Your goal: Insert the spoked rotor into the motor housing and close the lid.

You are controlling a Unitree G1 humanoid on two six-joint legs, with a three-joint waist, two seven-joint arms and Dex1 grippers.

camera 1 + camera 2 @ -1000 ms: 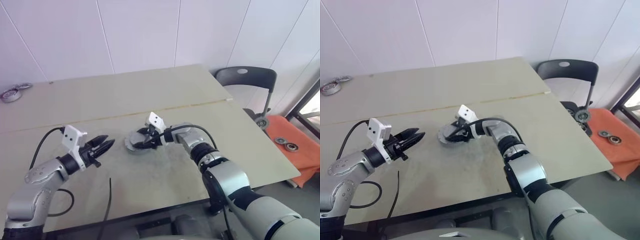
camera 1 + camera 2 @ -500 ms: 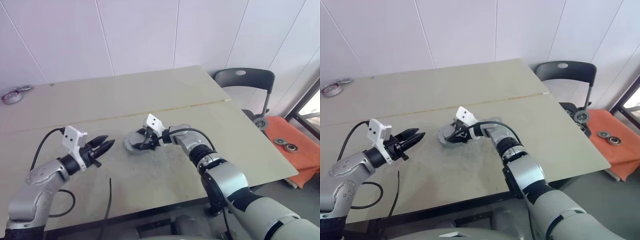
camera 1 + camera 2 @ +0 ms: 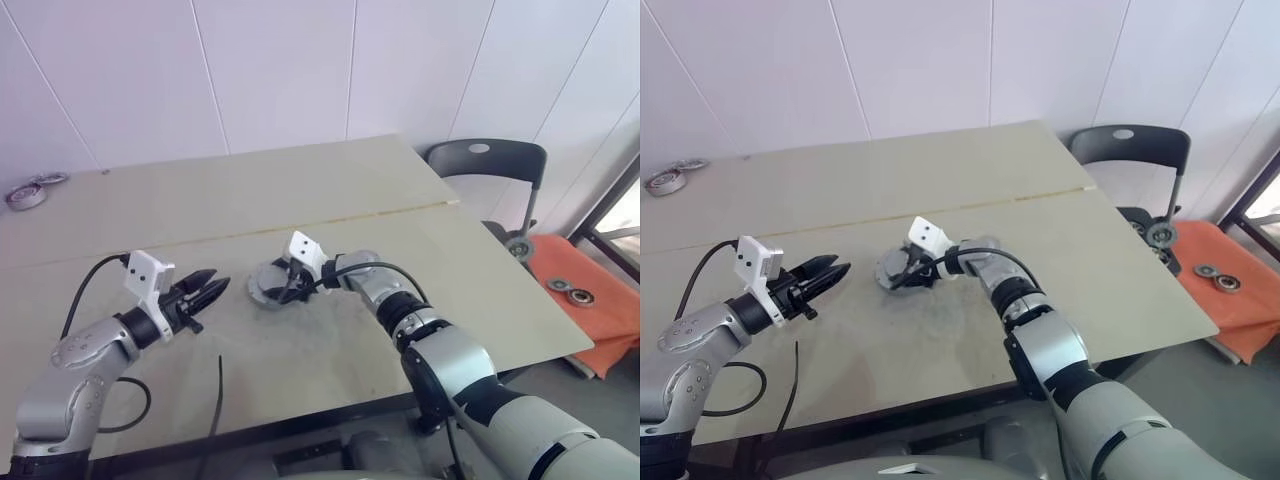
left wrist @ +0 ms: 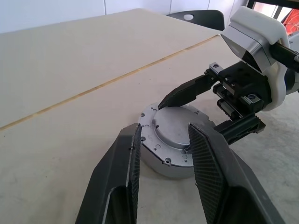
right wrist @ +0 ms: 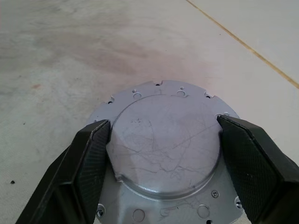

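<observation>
The motor housing [image 5: 156,88] is a round silvery body lying flat on the table's middle, seen also as the housing [image 3: 262,295]. A raised round lid [image 5: 163,149] covers its top. The spoked rotor is hidden. My right gripper [image 5: 163,130] reaches in from the right, its two black fingers [image 5: 93,154] pressed against opposite sides of the lid's raised disc. My left gripper [image 3: 213,291] hovers to the left of the housing, pointing at it, open with nothing between its fingers [image 4: 128,158]. A short gap separates it from the housing.
Metal rings [image 3: 25,192] lie at the table's far left back corner. A dark chair [image 3: 490,165] stands beyond the right edge, by an orange mat [image 3: 595,310] bearing round parts. A loose black cable [image 3: 215,400] trails near the front edge. A seam crosses the table behind the housing.
My right wrist has rolled slightly while its fingers stayed on the lid. The left arm has kept still. The whole view has shifted a little.
</observation>
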